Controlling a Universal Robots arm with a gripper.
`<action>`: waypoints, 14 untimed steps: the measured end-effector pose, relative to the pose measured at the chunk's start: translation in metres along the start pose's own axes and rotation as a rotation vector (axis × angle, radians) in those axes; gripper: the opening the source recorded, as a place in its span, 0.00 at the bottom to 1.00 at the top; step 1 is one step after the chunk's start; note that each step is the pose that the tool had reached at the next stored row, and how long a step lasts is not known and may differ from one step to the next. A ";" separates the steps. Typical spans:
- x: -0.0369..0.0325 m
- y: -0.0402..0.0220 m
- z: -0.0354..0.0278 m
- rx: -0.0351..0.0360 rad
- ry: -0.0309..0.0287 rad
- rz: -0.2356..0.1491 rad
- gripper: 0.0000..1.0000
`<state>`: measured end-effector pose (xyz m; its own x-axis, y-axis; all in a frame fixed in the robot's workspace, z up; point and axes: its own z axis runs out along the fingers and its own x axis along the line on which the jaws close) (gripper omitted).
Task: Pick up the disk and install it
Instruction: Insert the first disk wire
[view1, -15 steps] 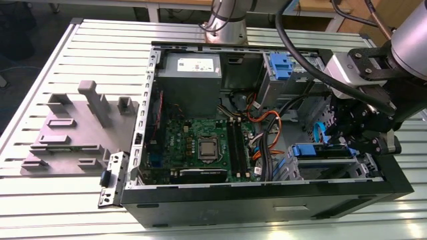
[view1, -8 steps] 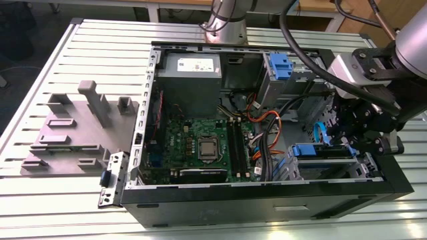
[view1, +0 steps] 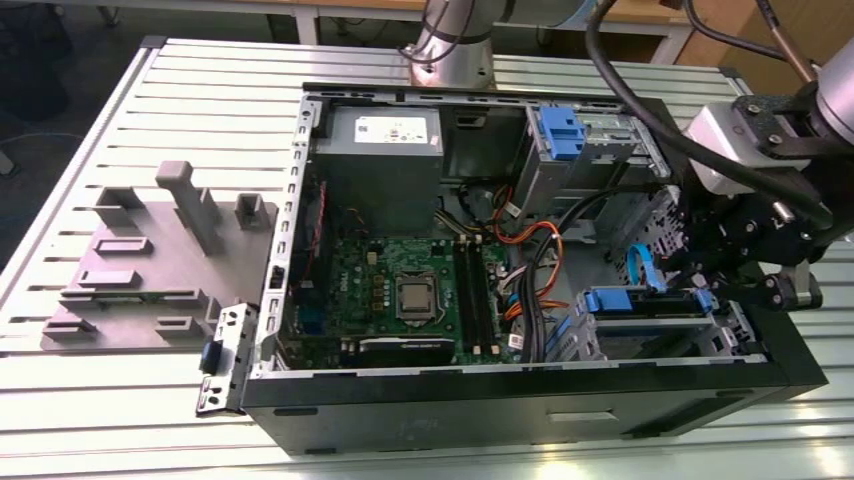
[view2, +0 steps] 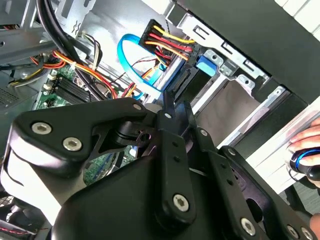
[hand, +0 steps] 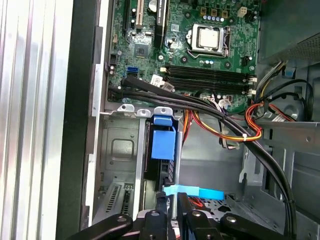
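First wrist view: the claw (hand: 171, 205) was seen hanging directly over the drive cage (hand: 120, 150) at the front corner of the opened computer case (view1: 534, 400). The claw was slightly open, but whether anything was held in it could not be told. Just past its tip, a dark slab standing on edge in the cage slot was taken to be the disk (hand: 159, 172). It was topped by a blue plastic tab (hand: 163, 140), and a flat blue cable (hand: 192, 191) was laid across beside it. The disk appeared to be already seated in the cage, though that could not be confirmed.

The disk was judged to be stiff and dense for its size, with smooth metal faces that would slip under a light pinch. It was also thought to be easily harmed by a knock. Hold was best taken across its long edges, on the plastic rails, with the label face and the connector end left alone.

Further off, a bundle of black cables (hand: 210, 107) was run over the motherboard (hand: 200, 45). In the exterior view, the grey power supply (view1: 380, 140) was set at the far end of the case. A grey fixture block (view1: 147, 270) was placed on the slatted surface (view1: 80, 150) towards the exterior view's left.
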<state>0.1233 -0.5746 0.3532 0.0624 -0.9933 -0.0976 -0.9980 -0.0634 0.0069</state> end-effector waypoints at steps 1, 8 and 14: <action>0.0000 -0.0007 0.0000 -0.0028 -0.0002 0.000 0.23; 0.0003 -0.0024 0.0003 -0.0319 -0.0022 0.003 0.23; 0.0002 -0.0030 0.0003 -0.0502 -0.0032 0.005 0.23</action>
<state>0.1264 -0.5746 0.3528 0.0573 -0.9933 -0.1007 -0.9963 -0.0633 0.0573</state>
